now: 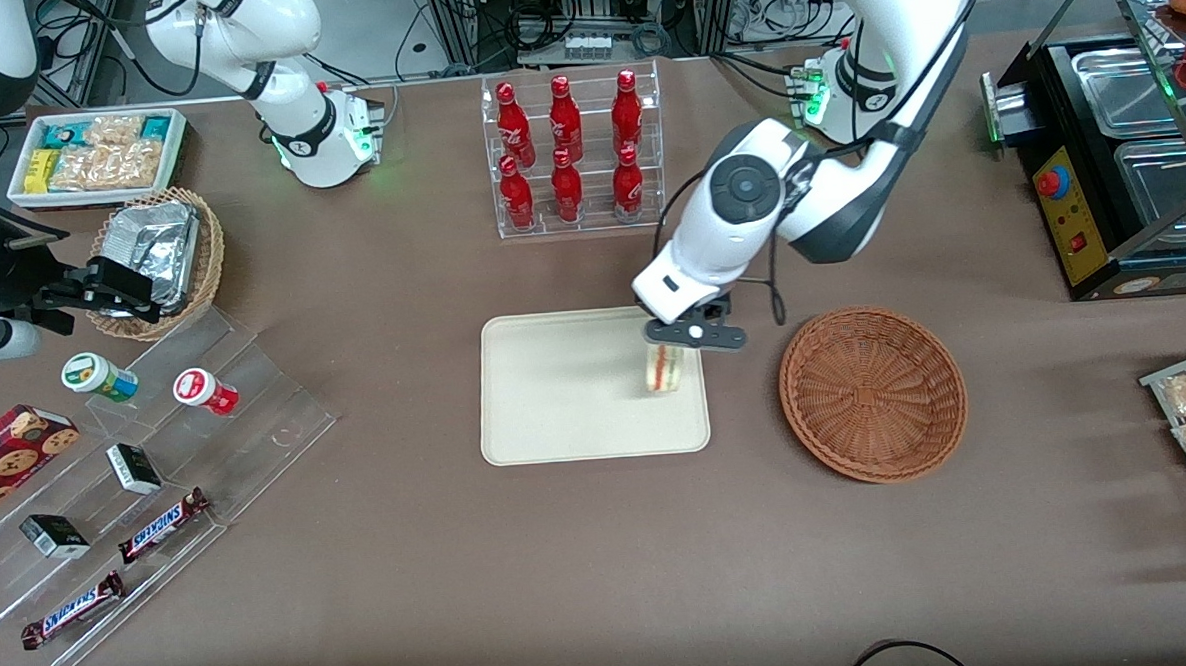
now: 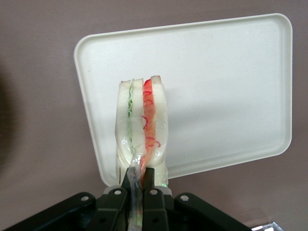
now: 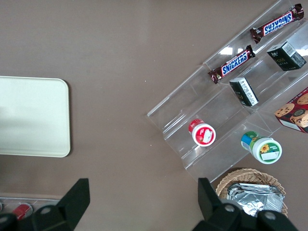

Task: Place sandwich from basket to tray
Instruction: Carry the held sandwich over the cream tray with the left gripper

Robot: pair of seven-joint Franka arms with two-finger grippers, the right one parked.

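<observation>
Front view: left arm's black two-finger gripper sits above the flat rectangular cream-coloured tray, at the tray's edge toward the working arm's end of the bench. Small triangular white-bread sandwich with red and green filling hangs under it, over the tray at about 3 o'clock from the tray's centre. Cannot tell from this view whether the sandwich touches the tray surface.

Left wrist view: fingers nearly closed, pinching the clear wrap at the sandwich's tip; the gripper holds the wedge with its cut edge showing, green layer on one side, red on the other. Cream tray lies under it, with brown bench around the tray.

Wide shallow reddish-brown round wicker basket lies on the bench at 3 o'clock from the tray, apart from it, nothing in it.

Clear acrylic rack of red bottles stands at 12 o'clock from the tray, farther from the front camera. Smaller light-tan wicker basket with foil packs lies toward the parked arm's end.
</observation>
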